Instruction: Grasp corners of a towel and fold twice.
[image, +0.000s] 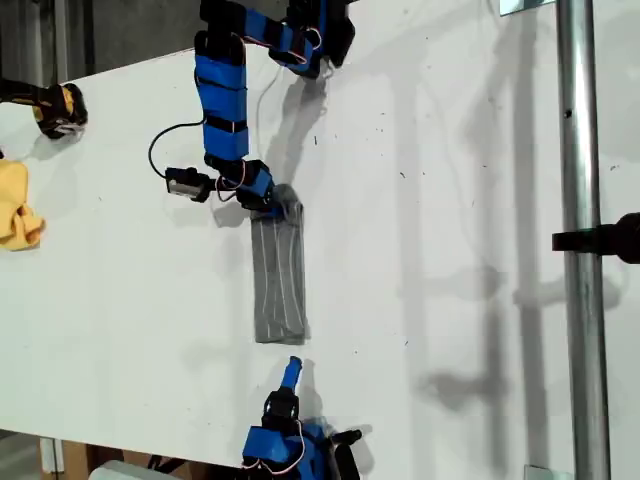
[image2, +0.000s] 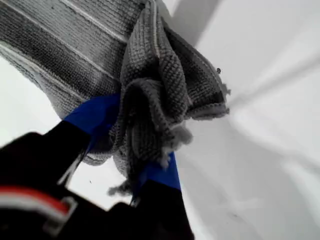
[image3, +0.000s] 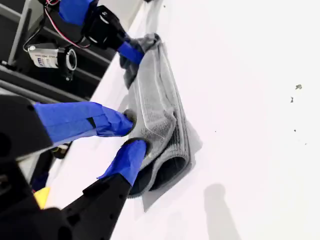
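Fingers (image2: 100, 120) on towel (image: 278, 285) edge

1. A robotics lab or workshop bench: a bare white tabletop (image: 450, 250) carrying small blue-taped hobby arms with exposed wiring.
2. A metal pole (image: 580, 250) (clamp attached) stands at the exterior view's right.

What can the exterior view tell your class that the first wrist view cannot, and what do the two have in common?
Only the exterior view shows the whole towel lying as a long narrow strip on the white table, a yellow cloth at that view's left edge, a metal pole on its right, and my second tool just short of the strip's near end. Only the first wrist view shows the bunched, frayed corner and the knit up close. Both show my first tool shut on the towel's far end.
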